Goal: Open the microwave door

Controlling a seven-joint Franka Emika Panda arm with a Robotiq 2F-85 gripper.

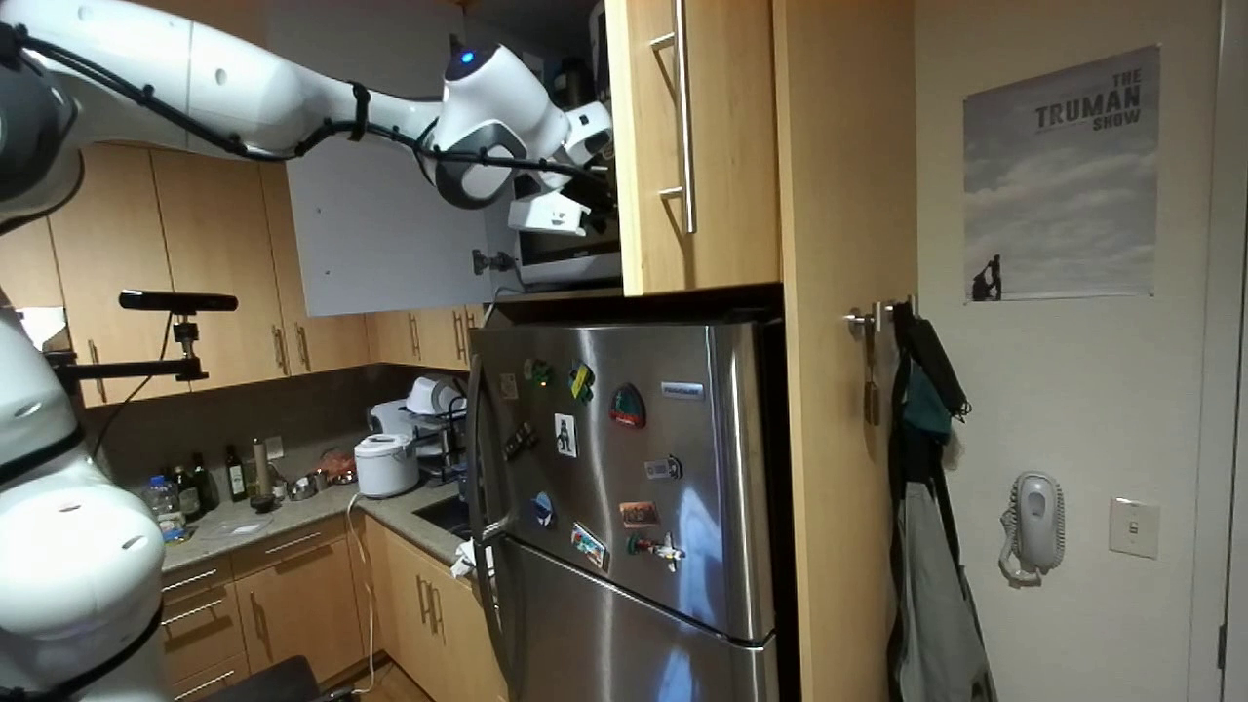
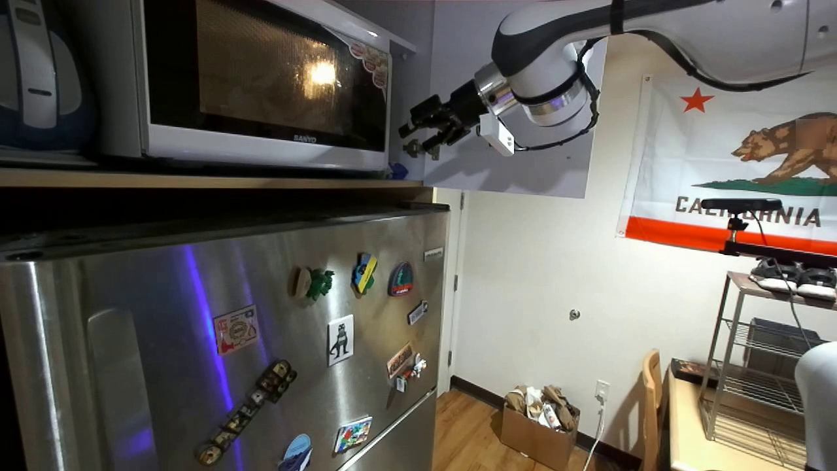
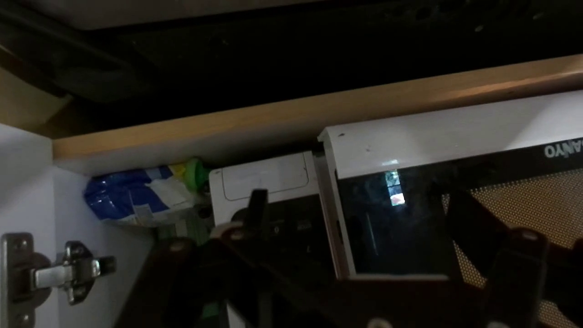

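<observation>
The microwave door (image 2: 261,72), with a dark window and SANYO lettering, is in an exterior view at upper left. In the wrist view the microwave door (image 3: 396,237) stands slightly ajar, with a narrow gap between its edge and the control panel of the microwave (image 3: 266,175). My gripper (image 2: 417,136) is open and empty beside the door's free edge, apart from it in that view. In the wrist view my gripper (image 3: 360,214) has one dark finger before the control panel and one before the door window. In an exterior view a cabinet door and my arm hide most of the microwave (image 1: 575,270).
A light-wood cabinet door (image 1: 721,146) and a pale cabinet door (image 2: 510,157) stand open on either side. A metal hinge (image 3: 68,273) and a blue bag (image 3: 132,193) are beside the microwave. The shelf edge (image 3: 273,111) runs below it, above the steel fridge (image 1: 604,468).
</observation>
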